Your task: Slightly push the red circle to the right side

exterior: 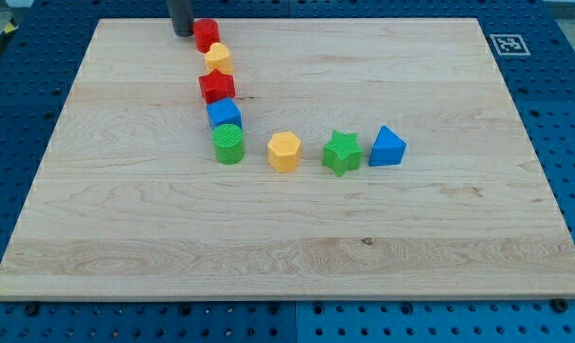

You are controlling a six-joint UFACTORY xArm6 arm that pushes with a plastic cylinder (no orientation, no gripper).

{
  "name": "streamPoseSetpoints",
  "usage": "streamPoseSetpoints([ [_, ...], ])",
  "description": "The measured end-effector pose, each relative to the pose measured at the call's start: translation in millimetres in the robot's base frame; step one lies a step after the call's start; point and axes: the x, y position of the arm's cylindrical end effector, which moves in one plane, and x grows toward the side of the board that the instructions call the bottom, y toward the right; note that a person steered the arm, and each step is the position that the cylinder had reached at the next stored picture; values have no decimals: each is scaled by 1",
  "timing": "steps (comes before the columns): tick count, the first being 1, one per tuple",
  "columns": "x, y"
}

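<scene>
Looking from the view's left, my tip (183, 33) sits at the top of the tabletop (126, 238), right up against the left side of the red circle (207, 34), touching it or a hair off, hard to say which. No hand on this rig at all, just the rod, so there's nothing to call open or closed. The red circle is the top block of a column running down the view: just below it a yellow block (218, 57), then a red star-ish block (216, 87), a blue block (224, 114) and a green cylinder (228, 144). Further right there's a row: a yellow hexagon (284, 151), a green star (343, 152) and a blue triangle-looking block (386, 147), all well apart from the action. Tip looks lined up fine for a nudge to the right, I'd say. Main worry is the yellow block sitting so close under the circle: if the tip pushes a bit low or at an angle, the circle could drag it along or rotate off it and veer. Also "slightly" matters, so too long a stroke overshoots, and the top edge of the tabletop is near if the push drifts upward.
</scene>
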Motion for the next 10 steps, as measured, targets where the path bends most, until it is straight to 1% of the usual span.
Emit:
streamPoseSetpoints([
  [1,0,9],
  [3,2,6],
  [5,24,5],
  [10,24,17],
])
